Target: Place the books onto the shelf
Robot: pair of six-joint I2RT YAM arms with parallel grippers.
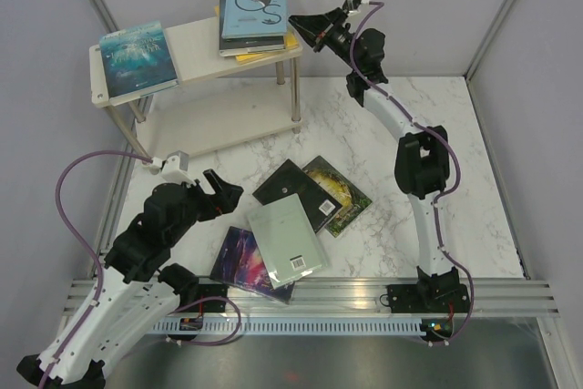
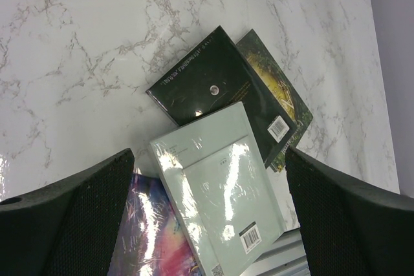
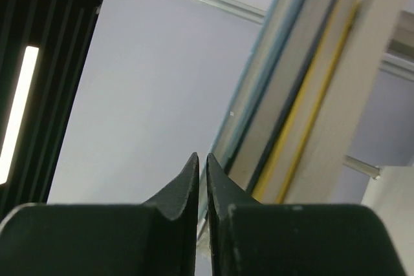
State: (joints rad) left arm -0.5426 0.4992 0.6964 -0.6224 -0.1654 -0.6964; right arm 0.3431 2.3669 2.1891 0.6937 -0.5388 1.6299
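The light blue book (image 1: 256, 5) topping the stack on the shelf (image 1: 196, 43) is showing a large dark swirling mark resembling the letters "OS". The small print above it is proving too fine to read. The teal book (image 1: 137, 59) is carrying a pale title that is blurring out. On the desk (image 2: 77, 43), the black book (image 2: 207, 88) is bearing one line of tiny gold lettering, unreadable, plus a white barcode label (image 2: 278, 127). The pale green book (image 2: 217, 185) is wearing a barcode sticker (image 2: 251, 237), its digits illegible.
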